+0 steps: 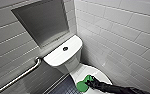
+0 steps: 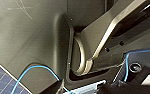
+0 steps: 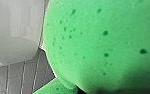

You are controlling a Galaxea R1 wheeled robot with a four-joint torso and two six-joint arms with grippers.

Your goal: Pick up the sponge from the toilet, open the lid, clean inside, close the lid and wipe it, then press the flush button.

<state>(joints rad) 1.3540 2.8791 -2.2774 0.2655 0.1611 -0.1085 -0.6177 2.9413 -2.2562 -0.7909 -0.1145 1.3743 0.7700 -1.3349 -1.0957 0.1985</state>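
A metal grab bar (image 1: 18,77) runs slanting along the grey tiled wall on the far left, with dark floor tiles (image 1: 62,87) below it. Above it a grey recessed panel (image 1: 44,21) is set into the wall. The white toilet (image 1: 73,65) stands in the corner, and the dark round flush button (image 1: 65,48) sits in the middle of the flat tank top. Below the tank the lid (image 1: 101,74) is down. The green sponge (image 1: 83,85) is at the lid's left edge, partly out over the floor; I cannot tell whether it touches the lid. The right gripper (image 1: 91,82) reaches in from the lower right corner, clamped on the sponge. White wall tiles (image 1: 121,37) cover the right side.

In the right wrist view the sponge (image 3: 98,42) looms close, pocked with small dark pores.
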